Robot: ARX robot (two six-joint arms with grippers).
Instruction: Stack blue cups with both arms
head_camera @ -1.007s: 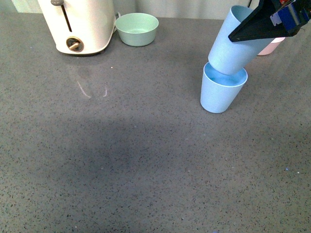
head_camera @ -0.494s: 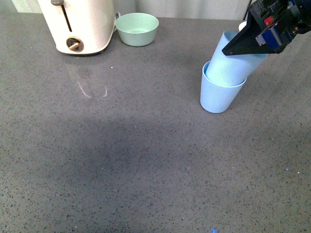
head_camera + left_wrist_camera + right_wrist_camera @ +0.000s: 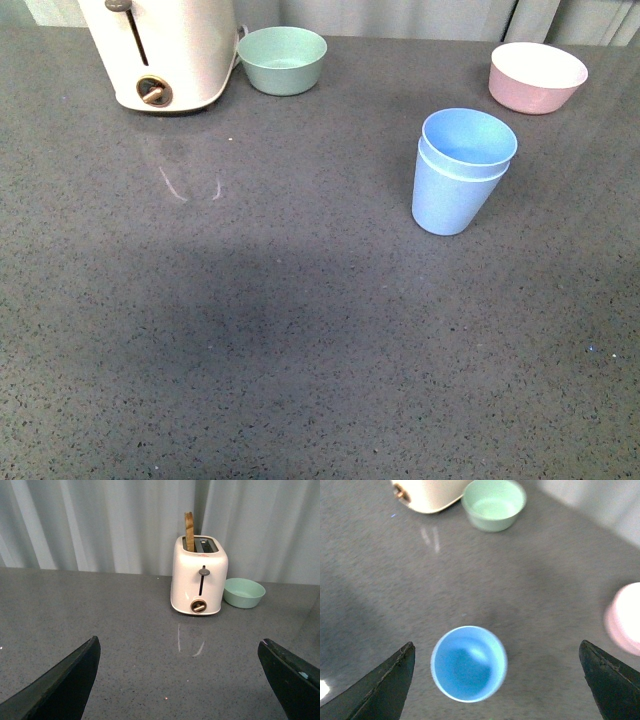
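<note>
Gone up now, the right gripper (image 3: 495,680) hangs wide open over the stacked blue cups (image 3: 462,170); stacking looks done, so next just back away

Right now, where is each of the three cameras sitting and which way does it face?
Front view: on the body, looking down at the table with the stacked blue cups; no arm shows.
Left wrist view: low, facing the toaster; open left gripper frames it.
Right wrist view: above, looking down into the cups; open right gripper shows.
All three share the green bowl.
</note>
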